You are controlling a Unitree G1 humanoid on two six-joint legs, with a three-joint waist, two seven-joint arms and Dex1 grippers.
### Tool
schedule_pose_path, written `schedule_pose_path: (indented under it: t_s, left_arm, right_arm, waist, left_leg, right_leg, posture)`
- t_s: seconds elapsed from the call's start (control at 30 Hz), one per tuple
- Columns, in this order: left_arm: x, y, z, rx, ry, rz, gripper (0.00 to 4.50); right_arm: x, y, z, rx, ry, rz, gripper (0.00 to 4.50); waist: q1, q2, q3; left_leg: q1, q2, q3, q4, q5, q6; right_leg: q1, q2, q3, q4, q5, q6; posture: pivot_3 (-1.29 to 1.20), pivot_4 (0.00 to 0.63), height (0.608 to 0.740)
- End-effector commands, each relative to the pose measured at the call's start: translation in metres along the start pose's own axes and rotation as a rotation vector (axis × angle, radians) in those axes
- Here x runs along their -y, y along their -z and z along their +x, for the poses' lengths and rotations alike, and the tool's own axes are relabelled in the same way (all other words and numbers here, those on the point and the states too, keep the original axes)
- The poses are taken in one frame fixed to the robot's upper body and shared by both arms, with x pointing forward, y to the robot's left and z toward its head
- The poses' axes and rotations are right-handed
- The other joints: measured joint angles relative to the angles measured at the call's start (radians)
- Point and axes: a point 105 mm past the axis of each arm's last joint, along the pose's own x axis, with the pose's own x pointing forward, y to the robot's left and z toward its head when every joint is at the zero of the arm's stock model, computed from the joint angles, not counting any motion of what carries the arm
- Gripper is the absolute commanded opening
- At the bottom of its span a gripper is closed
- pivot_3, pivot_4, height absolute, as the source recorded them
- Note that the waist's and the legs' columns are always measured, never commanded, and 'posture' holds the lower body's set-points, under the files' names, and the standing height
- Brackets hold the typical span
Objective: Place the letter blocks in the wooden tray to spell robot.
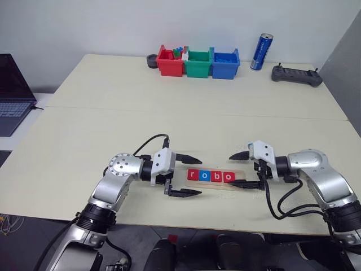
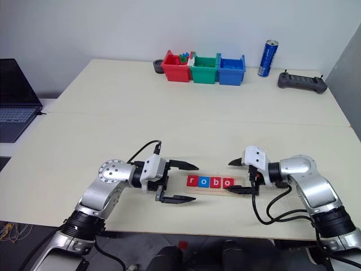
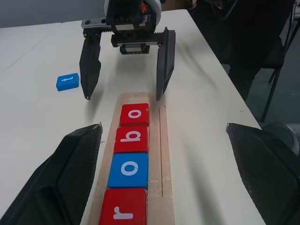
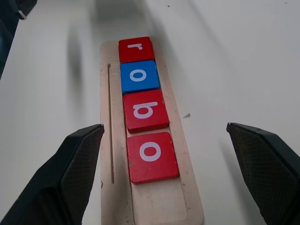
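left eye view: the wooden tray (image 1: 211, 179) lay on the pale table (image 1: 169, 113), near its front edge, between the two grippers. four letter blocks sat in a row in the tray's groove, touching one another: a red r (image 3: 123, 211), a blue o (image 3: 129, 169), a red b (image 3: 131, 139) and a red o (image 3: 134, 114). the groove beyond the last red o was bare wood. the fifth block, a blue t (image 3: 67, 81), lay flat on the table apart from the tray, just beside one finger of the right gripper as seen in the left wrist view.

the left gripper (image 1: 187, 175) pointed at the r end of the tray with its fingers spread wide, holding nothing. the right gripper (image 1: 243, 168) faced it at the opposite end, fingers likewise spread wide and empty, one on either side of the tray's end.

at the far edge of the table stood a red bin (image 1: 170, 62), a green bin (image 1: 198, 63) and a blue bin (image 1: 225, 63) side by side, with a blue can (image 1: 262, 52) upright and a dark controller (image 1: 296, 75) further toward the robot's right. an open laptop (image 1: 12, 93) sat off to the robot's left.
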Motion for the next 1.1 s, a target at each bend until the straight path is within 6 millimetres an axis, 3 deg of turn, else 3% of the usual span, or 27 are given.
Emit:
schedule_pose_path:
  t_s: [0.03, 0.1, 0.23, 0.43, 0.57, 0.67, 1.1]
  left_arm:
    - [-0.004, -0.01, 0.001, 0.017, 0.004, 0.052, 4.5]
    - [-0.004, -0.01, 0.001, 0.017, 0.003, 0.053, 4.5]
    - [-0.009, -0.011, 0.002, 0.023, -0.024, 0.056, 4.5]
    - [-0.009, -0.011, 0.002, 0.025, -0.026, 0.052, 4.5]
    - [-0.01, -0.011, 0.005, 0.03, -0.014, 0.054, 4.5]
    - [-0.013, -0.013, 0.009, 0.042, -0.013, 0.06, 4.5]
    - [-0.011, -0.014, 0.006, 0.034, -0.016, 0.057, 4.5]
  right_arm:
    - [0.008, -0.017, -0.015, 0.049, 0.065, -0.03, 4.31]
    - [0.01, -0.018, -0.02, 0.053, 0.086, -0.021, 3.9]
    - [0.015, -0.016, -0.035, 0.066, 0.181, 0.013, 2.54]
    - [0.007, -0.002, -0.048, 0.029, 0.28, 0.047, 0.5]
    - [-0.008, 0.004, -0.043, 0.014, 0.24, 0.03, 0.5]
    - [-0.012, 0.008, -0.034, 0.031, 0.232, 0.055, 0.03]
    - [-0.014, 0.016, -0.014, -0.024, 0.177, -0.018, 0.03]
  waist:
    - [0.0, 0.0, 0.0]
    - [0.0, 0.0, 0.0]
    - [0.0, 0.0, 0.0]
    - [0.0, 0.0, 0.0]
    - [-0.001, 0.0, 0.0]
    - [-0.002, 0.0, 0.0]
    - [-0.001, 0.0, 0.0]
  left_leg:
    - [0.0, 0.0, 0.0, 0.0, 0.0, 0.0]
    - [0.0, 0.0, 0.0, 0.0, 0.0, 0.0]
    - [0.0, 0.0, 0.0, 0.0, 0.0, 0.0]
    - [0.0, 0.0, 0.0, 0.0, 0.0, 0.0]
    - [0.0, 0.0, 0.001, 0.0, 0.0, 0.0]
    - [0.0, 0.0, 0.001, 0.001, 0.0, 0.0]
    - [0.0, 0.0, 0.001, 0.001, 0.0, 0.0]
  right_leg:
    - [0.0, 0.0, 0.0, 0.0, 0.0, 0.0]
    - [0.0, 0.0, 0.0, 0.0, 0.0, 0.0]
    - [0.0, 0.0, 0.0, 0.0, 0.0, 0.0]
    - [0.0, 0.0, 0.0, 0.0, 0.0, 0.0]
    - [0.0, 0.0, 0.0, 0.001, 0.0, 0.0]
    - [0.0, 0.0, 0.001, 0.0, 0.0, 0.0]
    - [0.0, 0.0, 0.0, 0.0, 0.0, 0.0]
  posture:
    - [0.0, 0.15, 0.74]
    - [0.0, 0.15, 0.74]
    - [0.0, 0.15, 0.74]
    - [0.0, 0.15, 0.74]
    - [0.0, 0.15, 0.74]
    - [0.0, 0.15, 0.74]
    - [0.0, 0.15, 0.74]
